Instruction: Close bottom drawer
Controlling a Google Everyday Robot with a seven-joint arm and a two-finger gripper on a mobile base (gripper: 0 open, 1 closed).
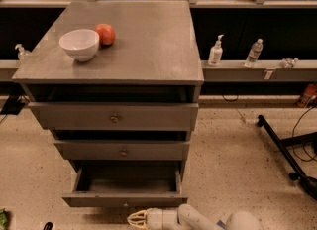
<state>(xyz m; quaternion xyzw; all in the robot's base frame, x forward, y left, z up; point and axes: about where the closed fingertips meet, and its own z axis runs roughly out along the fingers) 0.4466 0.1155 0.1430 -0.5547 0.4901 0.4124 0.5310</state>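
Your cabinet [148, 50] is grey, with three drawers stacked in its front. The bottom drawer [126, 200] stands pulled out towards the camera. Its plain boxy interior is exposed and shows nothing inside. Its front panel sits well forward of the two above it. The middle drawer [122, 150] and the top drawer [114, 117] each show a small round knob, and both sit further back than the bottom one.

Your gripper [137, 219] is at the lower edge of the view, low over the speckled floor [233, 169]. It lies just in front of the bottom drawer's front panel, slightly right of the panel's centre. The white arm runs off to the right behind it. The gripper is shut, but you cannot tell from this view whether it touches the panel.

On the cabinet top, a white bowl [79, 44] stands at the left, with a red fruit [105, 33] just beside it on the right. Behind the cabinet, to the right, a pump bottle [215, 51] and a clear water bottle [253, 53] stand apart on a ledge [277, 70]. A black stand base [282, 147] lies on the floor at the right.
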